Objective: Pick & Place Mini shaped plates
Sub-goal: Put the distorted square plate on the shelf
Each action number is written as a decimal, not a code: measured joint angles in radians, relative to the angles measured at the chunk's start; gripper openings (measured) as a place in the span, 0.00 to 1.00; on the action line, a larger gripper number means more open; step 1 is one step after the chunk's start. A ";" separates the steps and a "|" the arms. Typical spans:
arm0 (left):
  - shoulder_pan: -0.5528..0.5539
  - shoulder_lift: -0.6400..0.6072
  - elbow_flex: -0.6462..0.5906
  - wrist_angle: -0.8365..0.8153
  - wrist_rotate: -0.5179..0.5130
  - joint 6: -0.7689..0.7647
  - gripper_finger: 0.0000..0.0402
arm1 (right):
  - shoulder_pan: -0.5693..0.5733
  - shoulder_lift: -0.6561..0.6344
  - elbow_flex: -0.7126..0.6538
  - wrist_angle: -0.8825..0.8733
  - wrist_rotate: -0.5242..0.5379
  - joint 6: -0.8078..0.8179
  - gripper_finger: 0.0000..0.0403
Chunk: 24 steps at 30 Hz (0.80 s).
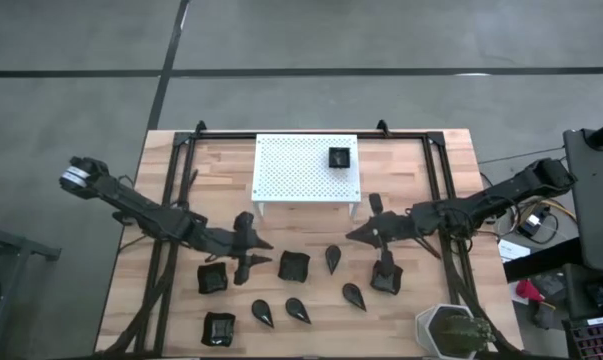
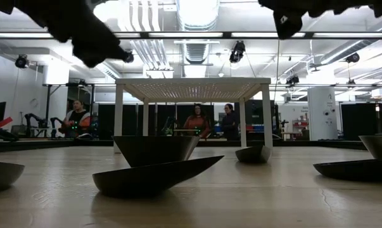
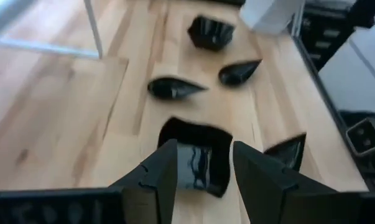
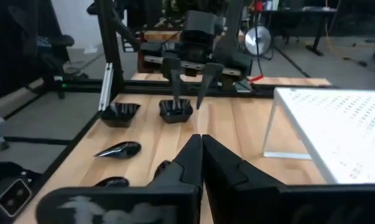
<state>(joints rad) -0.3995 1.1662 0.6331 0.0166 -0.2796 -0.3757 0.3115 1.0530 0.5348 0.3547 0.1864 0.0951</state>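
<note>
On the wooden table (image 1: 311, 215) lie many little black plates. Near the middle, the left gripper (image 1: 253, 247) hangs with its two fingers (image 3: 157, 175) spread apart — nothing is between them. Just past those fingers in the left wrist view sits a square plate (image 3: 196, 155). From above this same plate (image 1: 294, 265) shows just to the right of the left gripper. Farther to the right lie teardrop plates (image 1: 333, 258), and more teardrops (image 1: 262, 313) lie along the near side. Two other square plates (image 1: 212, 279) rest on the left part of the table, one nearer than the other.

At the far side stands a white stand with holes (image 1: 301, 170), and one small square plate (image 1: 339, 157) sits on top of it. The right gripper (image 1: 358, 235) hangs right of the middle, in front of the stand — its fingers (image 4: 223, 163) are pressed together and hold nothing. A grey-green pot (image 1: 449, 332) sits at the near right corner. Some people (image 2: 196, 120) show in the room behind the table.
</note>
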 joint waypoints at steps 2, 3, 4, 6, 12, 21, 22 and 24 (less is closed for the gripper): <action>0.005 0.021 0.000 0.000 0.024 -0.033 0.37 | 0.001 -0.001 -0.018 0.019 -0.002 0.023 0.02; 0.007 0.037 0.000 0.008 0.052 -0.035 0.37 | 0.001 -0.001 -0.025 0.032 -0.005 0.024 0.02; 0.006 0.057 0.004 0.015 0.079 -0.032 0.37 | 0.005 -0.002 -0.034 0.049 -0.008 0.023 0.02; 0.003 0.099 0.013 0.030 0.105 -0.027 0.37 | 0.007 -0.005 -0.047 0.077 -0.008 0.014 0.02; 0.005 0.241 0.079 0.031 0.115 0.013 0.37 | 0.007 -0.013 -0.053 0.096 -0.005 -0.001 0.02; -0.011 0.412 0.200 0.026 0.141 0.067 0.37 | 0.007 -0.013 -0.053 0.093 -0.004 0.008 0.02; -0.014 0.427 0.212 0.027 0.140 0.081 0.37 | 0.007 -0.013 -0.053 0.093 -0.004 0.012 0.02; -0.021 0.460 0.242 0.016 0.141 0.108 0.37 | 0.007 -0.013 -0.053 0.093 -0.004 0.020 0.02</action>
<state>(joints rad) -0.4204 1.6258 0.8755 0.0326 -0.1390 -0.2680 0.3187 1.0401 0.4816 0.4480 0.1825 0.1149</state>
